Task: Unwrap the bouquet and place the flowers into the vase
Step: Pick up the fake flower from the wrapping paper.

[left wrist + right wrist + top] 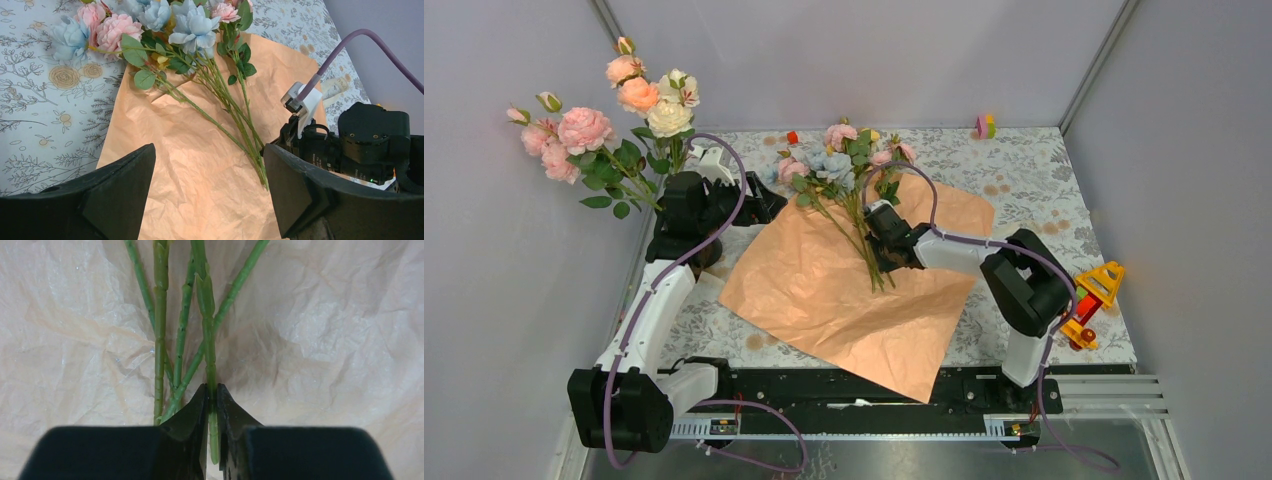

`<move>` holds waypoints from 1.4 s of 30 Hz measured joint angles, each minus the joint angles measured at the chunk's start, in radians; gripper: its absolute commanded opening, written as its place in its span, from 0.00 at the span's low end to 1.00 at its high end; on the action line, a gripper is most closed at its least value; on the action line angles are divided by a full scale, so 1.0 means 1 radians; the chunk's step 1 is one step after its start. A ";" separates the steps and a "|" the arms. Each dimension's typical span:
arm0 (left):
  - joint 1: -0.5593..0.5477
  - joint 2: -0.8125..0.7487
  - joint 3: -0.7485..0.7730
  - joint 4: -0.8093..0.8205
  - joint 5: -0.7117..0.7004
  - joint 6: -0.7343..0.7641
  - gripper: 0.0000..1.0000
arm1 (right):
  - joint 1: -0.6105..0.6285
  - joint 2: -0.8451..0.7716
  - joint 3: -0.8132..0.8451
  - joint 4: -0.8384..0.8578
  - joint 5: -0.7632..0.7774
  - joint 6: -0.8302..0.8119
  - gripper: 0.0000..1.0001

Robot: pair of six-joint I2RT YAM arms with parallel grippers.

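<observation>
Loose flowers (849, 175) lie across unfolded peach paper (824, 300).

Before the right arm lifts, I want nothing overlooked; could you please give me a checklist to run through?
1. Right gripper shut on one rose stem: ok.
2. Neighbouring stems clear of its jaws: cannot tell, one crosses close.
3. Kraft paper spread flat: ok.
4. Left gripper open, holding nothing: ok.
5. Vase mouth free: cannot tell, hidden behind the left arm.

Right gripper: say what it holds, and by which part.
The right gripper pinches one stem near its cut end, over the paper. The left gripper is open, empty.
</observation>
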 measured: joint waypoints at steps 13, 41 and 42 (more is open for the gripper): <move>0.000 0.000 0.000 0.001 0.000 -0.002 0.84 | 0.000 -0.257 -0.079 0.086 0.023 0.016 0.00; -0.134 0.111 -0.285 0.547 0.080 -0.699 0.84 | 0.000 -0.376 -0.219 0.423 -0.234 0.297 0.00; -0.145 0.136 -0.292 0.568 0.075 -0.723 0.84 | 0.000 -0.376 -0.220 0.423 -0.233 0.297 0.00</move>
